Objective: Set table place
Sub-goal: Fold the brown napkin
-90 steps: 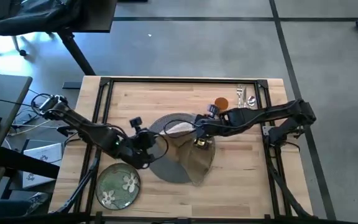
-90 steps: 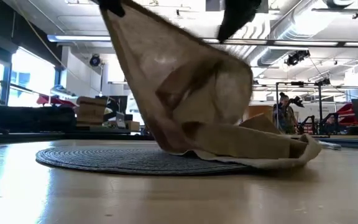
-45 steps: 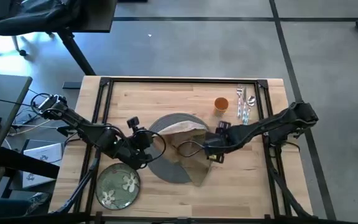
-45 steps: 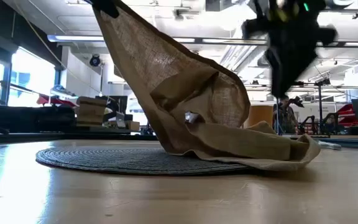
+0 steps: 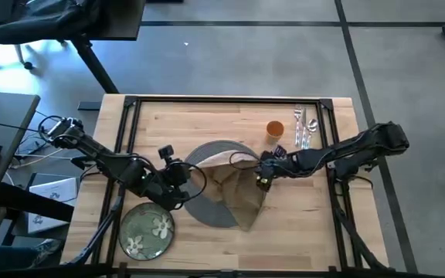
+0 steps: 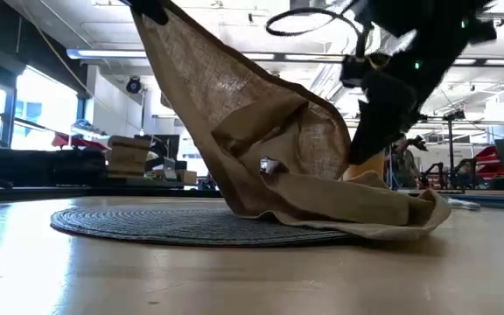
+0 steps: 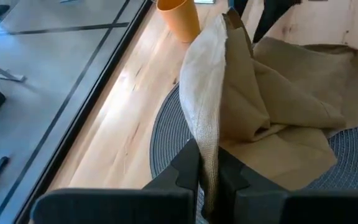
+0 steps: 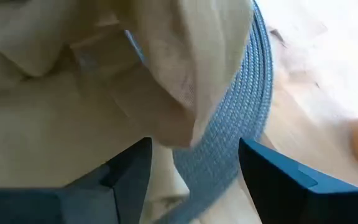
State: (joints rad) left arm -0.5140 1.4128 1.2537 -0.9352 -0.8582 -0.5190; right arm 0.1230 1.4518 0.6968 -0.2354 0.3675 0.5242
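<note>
Table [image 5: 207, 116], unlabelled napkin [image 5: 242, 193] in left hand [image 7: 209, 177]

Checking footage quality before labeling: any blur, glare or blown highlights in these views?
Low view: right gripper smeared by motion blur, ceiling lights blown out, napkin sharp. Right wrist view: napkin and placemat soft, out of focus. High view: blue glare on the floor upper left. Left wrist view: left gripper sharp.
</note>
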